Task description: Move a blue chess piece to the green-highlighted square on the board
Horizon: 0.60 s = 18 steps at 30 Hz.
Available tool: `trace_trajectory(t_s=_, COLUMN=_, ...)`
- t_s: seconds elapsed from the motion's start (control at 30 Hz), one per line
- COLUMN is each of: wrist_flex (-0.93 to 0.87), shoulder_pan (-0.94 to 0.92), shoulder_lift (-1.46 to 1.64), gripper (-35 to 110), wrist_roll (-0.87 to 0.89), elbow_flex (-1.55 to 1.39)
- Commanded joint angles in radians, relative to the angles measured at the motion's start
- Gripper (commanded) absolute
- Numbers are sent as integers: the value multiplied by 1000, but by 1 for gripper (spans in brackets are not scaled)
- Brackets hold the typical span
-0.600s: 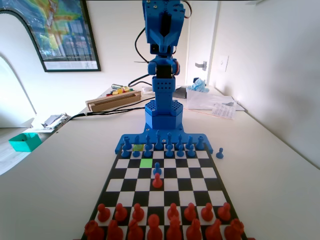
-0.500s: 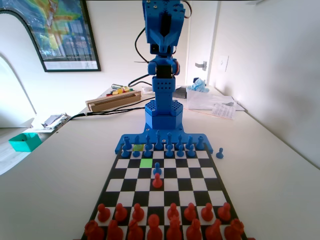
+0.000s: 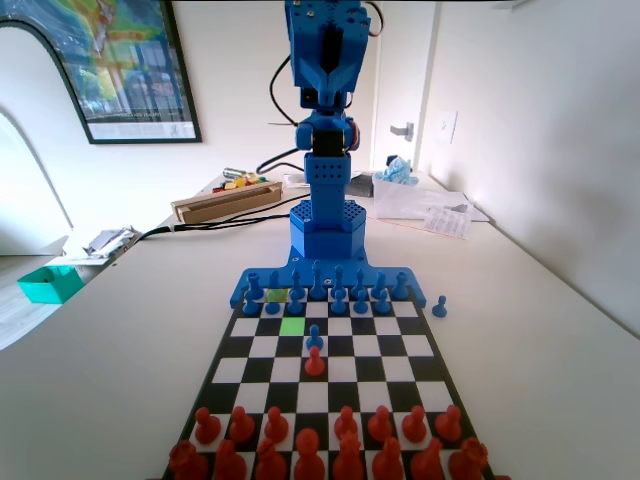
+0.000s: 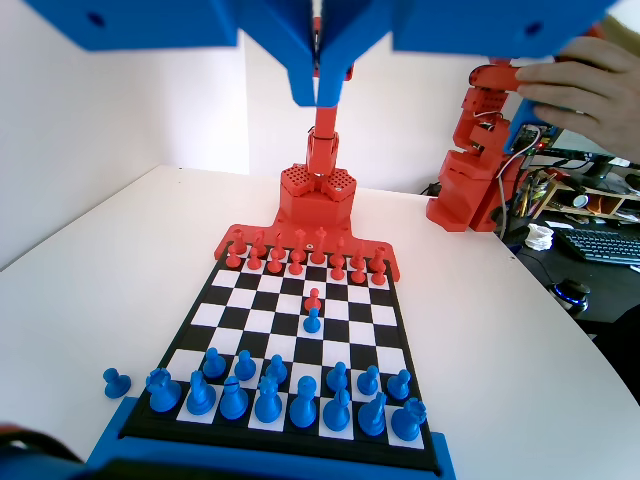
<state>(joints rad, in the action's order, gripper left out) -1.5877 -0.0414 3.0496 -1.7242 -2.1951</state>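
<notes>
High above the glossy checkered board (image 4: pixel 300 340), smooth blue plastic gripper (image 4: pixel 317 60) jaws pressed together, empty; round-headed blue chess piece (image 3: pixel 315 338) near the green-highlighted square (image 3: pixel 292 325)

Bright, even daylight, soft faint shadows, both views sharp, with wide-angle bending toward the edges.

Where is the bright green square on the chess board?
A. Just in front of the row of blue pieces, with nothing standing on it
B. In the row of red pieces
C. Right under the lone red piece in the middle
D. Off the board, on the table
A: in the fixed view the green-highlighted square lies bare, just in front of the blue pieces' row, up and left of the lone blue chess piece.
</notes>
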Motion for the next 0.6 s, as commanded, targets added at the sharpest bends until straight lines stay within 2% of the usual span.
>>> trace_trajectory(t_s=0.0, wrist_flex=17, shoulder_pan=3, shoulder_lift=6, gripper=2, wrist_roll=-8, elbow_flex=12)
trace_trajectory(t_s=0.57, wrist_flex=5, shoulder_pan=9, shoulder_lift=3, gripper=1, wrist_roll=-54, elbow_flex=40)
